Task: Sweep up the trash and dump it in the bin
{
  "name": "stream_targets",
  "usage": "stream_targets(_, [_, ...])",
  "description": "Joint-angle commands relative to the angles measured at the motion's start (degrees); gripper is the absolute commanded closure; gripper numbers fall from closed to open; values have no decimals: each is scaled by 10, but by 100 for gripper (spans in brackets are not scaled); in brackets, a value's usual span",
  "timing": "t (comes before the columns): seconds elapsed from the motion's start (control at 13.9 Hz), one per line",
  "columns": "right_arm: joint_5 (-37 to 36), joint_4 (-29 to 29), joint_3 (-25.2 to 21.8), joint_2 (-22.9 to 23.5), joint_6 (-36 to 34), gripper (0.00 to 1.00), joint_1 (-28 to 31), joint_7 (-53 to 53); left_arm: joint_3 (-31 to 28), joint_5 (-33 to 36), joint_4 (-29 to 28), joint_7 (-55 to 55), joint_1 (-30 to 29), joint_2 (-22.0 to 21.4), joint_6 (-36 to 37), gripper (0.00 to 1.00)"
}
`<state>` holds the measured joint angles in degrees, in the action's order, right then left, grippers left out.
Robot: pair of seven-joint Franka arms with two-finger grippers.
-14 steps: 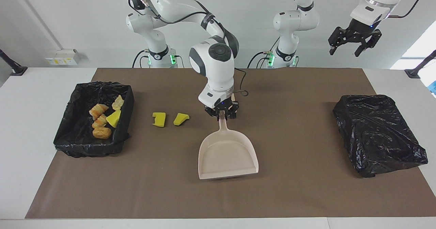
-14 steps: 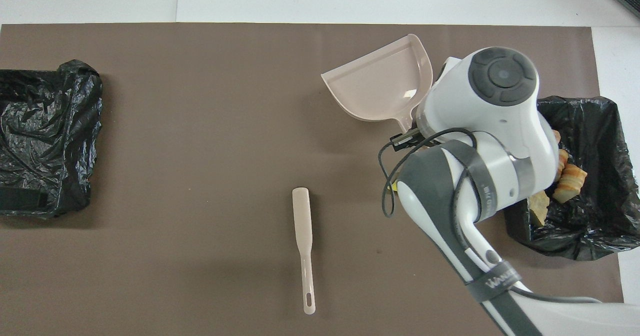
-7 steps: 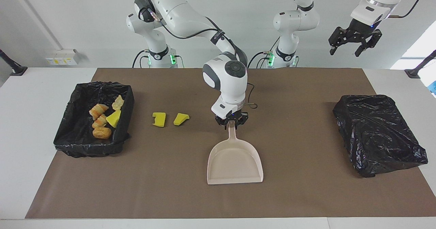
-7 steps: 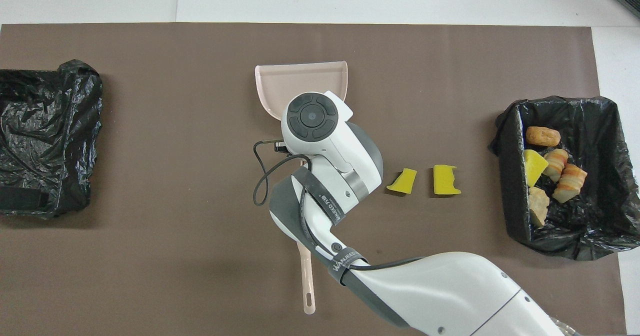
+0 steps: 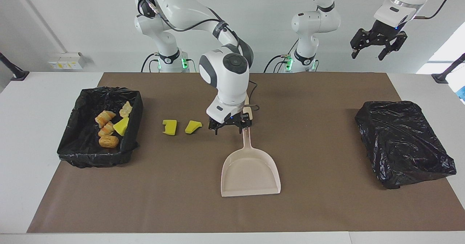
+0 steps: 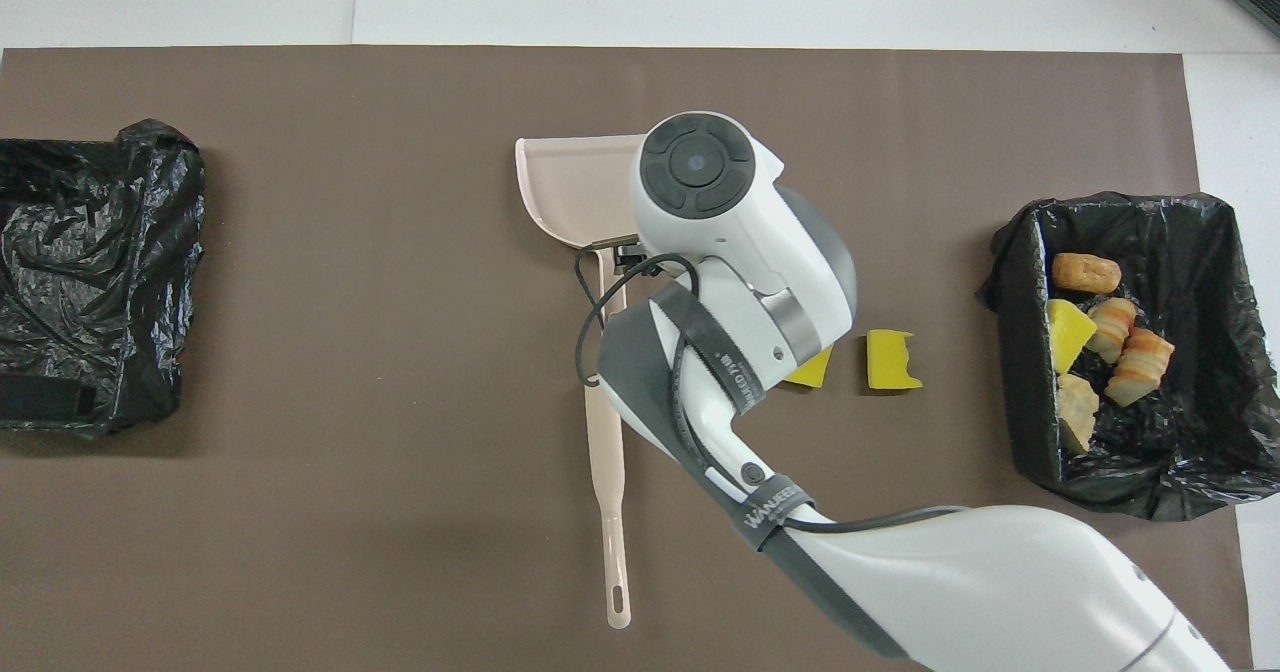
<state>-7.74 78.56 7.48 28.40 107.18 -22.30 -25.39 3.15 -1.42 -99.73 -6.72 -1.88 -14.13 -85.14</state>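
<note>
- Trash: two yellow sponge chunks (image 5: 169, 127) (image 5: 193, 126) lie side by side on the brown mat (image 5: 308, 207), between the dustpan and the open bin.
- More trash inside that bin (image 5: 81, 153): brown rolls (image 5: 108, 141), a yellow chunk (image 5: 121, 126), a pale lump (image 5: 126, 109).
- Dustpan (image 5: 250, 175) flat on the mat, handle pointing toward the robots, nothing in it.
- Right tool (image 5: 230, 125): fingers apart, well above the mat just beside the dustpan handle's tip, on the sponge-chunk side; not gripping the handle.
- Brush (image 6: 607, 472) lies nearer the robots than the dustpan, in line with its handle.
- Second bin (image 5: 403, 142), covered by black bag, sits well apart from the dustpan toward the left arm's end of the surface.
- Left tool (image 5: 377, 46): fingers apart, holding nothing, waiting high above the surface at that end.
</note>
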Motion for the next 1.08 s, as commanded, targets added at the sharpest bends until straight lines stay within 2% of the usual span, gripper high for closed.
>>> stream_targets(0.0, [37,-4,8,-45,-57,0,47,79,1,8,-2,0,1,-3,8,0])
stream_targets(0.22, [37,-24,6,-79,-129,0,94,163,4,7,-8,-8,6,-9,26,0])
stream_targets(0.43, [37,-24,5,-116,-166,0,152,248,6,4,-10,5,7,3,-36,0])
stream_targets(0.58, [40,-23,3,-136,-173,0,177,263,6,2,-7,6,6,22,-84,0])
stream_targets(0.65, [42,-23,5,-143,-173,0,200,272,6,2,-3,19,6,39,-108,0])
stream_targets(0.79, [30,-21,-4,-159,-171,0,209,279,22,3,14,89,7,83,-159,0])
stream_targets(1.01, [36,-20,-51,-179,-173,0,207,277,73,3,76,170,7,171,-195,0])
